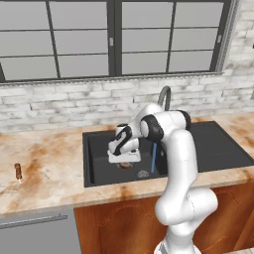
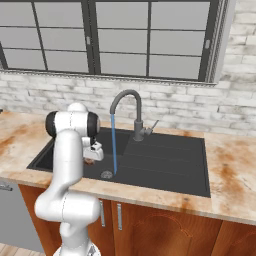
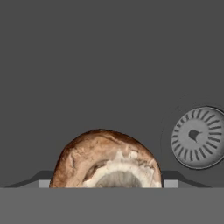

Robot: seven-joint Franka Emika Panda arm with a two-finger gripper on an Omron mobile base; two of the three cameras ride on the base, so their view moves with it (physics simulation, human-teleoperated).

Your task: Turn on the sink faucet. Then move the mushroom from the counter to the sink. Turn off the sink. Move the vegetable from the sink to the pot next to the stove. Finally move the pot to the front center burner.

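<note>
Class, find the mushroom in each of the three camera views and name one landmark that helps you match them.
Left base view: the mushroom sits low in the sink, just under the hand.
Right base view: a small brown bit beside the arm, left of the water stream.
Hand view: the mushroom is at bottom centre, between the fingertips.
Shared landmark: the round metal drain, close beside the mushroom.

Glossy white rounded arm point(image 1: 179, 163), dark joints
</note>
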